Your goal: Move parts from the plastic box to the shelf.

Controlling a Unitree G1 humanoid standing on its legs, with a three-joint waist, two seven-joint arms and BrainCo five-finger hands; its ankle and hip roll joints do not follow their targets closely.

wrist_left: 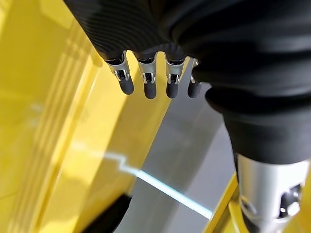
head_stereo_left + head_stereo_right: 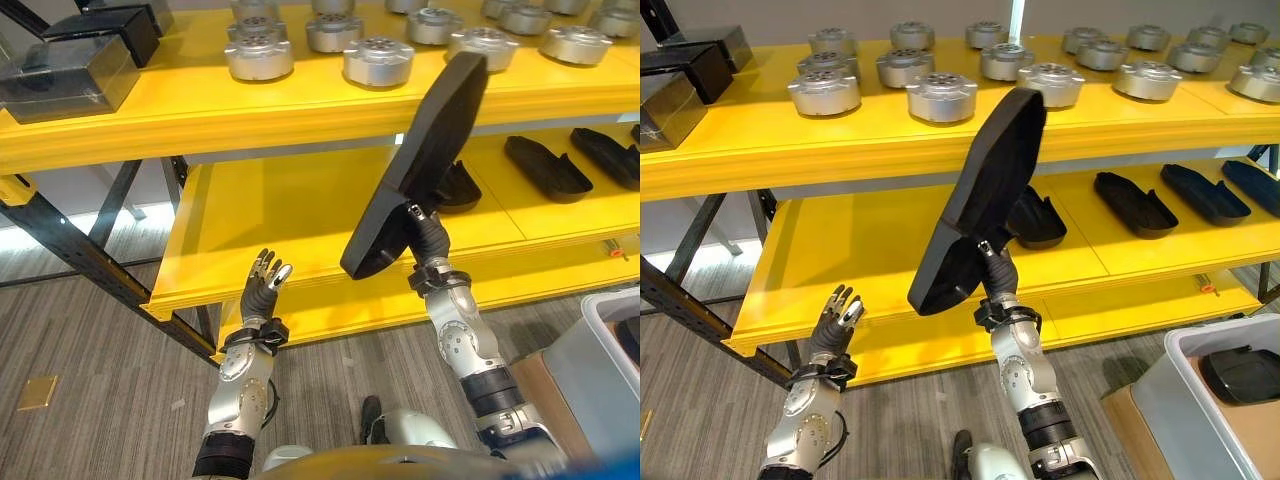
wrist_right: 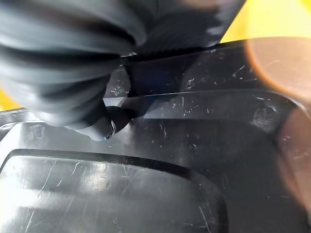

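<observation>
holding the long black part clamped in the right hand, lower it flat onto the lower shelf beside the other black parts, while the left hand hangs with relaxed fingers.

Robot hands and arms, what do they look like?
Both arms are silver-grey metal with rounded joint segments and black bands. The left hand and right hand have dark ribbed covers over the back and wrist. The left hand's silver fingers end in dark tips.
</observation>
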